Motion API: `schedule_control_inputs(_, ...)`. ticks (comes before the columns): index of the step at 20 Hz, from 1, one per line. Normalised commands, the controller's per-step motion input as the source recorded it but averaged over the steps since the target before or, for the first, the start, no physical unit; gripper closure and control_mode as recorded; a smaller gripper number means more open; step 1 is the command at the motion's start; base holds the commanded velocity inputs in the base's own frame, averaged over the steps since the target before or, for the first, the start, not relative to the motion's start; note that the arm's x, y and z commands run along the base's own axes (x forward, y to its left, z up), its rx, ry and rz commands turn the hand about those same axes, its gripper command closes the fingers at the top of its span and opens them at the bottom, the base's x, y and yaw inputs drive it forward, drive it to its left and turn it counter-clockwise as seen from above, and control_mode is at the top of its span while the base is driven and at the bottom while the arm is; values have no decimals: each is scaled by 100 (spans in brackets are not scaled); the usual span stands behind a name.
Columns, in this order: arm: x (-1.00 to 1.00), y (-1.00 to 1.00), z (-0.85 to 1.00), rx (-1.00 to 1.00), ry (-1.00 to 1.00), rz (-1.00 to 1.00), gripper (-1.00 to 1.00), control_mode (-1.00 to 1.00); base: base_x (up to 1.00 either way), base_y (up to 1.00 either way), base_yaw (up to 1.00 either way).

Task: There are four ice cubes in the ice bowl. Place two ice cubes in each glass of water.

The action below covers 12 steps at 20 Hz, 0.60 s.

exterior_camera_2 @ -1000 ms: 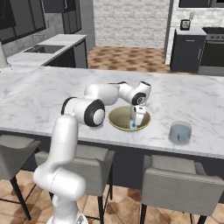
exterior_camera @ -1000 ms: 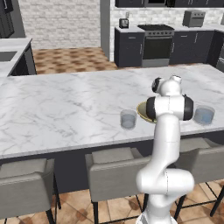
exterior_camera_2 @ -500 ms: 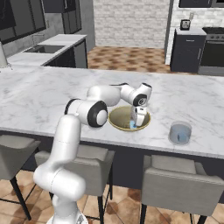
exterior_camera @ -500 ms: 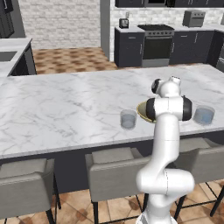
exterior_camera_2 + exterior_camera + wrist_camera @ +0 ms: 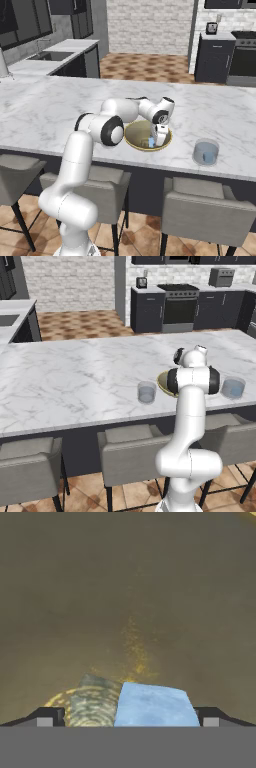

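Left base view: arm's upper body hides most of the ice bowl (image 5: 163, 382); one glass (image 5: 147, 392) to its left, other glass (image 5: 233, 387) to its right, both on the marble counter (image 5: 75, 376), ice visible only in the right one.

Right base view: gripper (image 5: 159, 142) down inside bowl, a pale blue cube by it.

Hand view: jaws wide, ice cube (image 5: 154, 706) between tips, not yet pinched. Looks like early stage; most cubes left to move.

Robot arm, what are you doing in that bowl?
The arm has its gripper down in the bowl on the counter, jaws open around a blue ice cube, not yet closed on it. Two glasses stand on either side of the bowl.
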Motion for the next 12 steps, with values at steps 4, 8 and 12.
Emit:
schedule_control_inputs(4, 0, 0, -24, -1, -1, 0, -100, -100, 0, 0, 0)
schedule_control_inputs(8, 0, 0, -25, -2, -1, 0, -100, -100, 0, 0, 0)
schedule_control_inputs(12, 0, 0, -22, -2, -1, 0, 100, -100, 0, 0, 0)
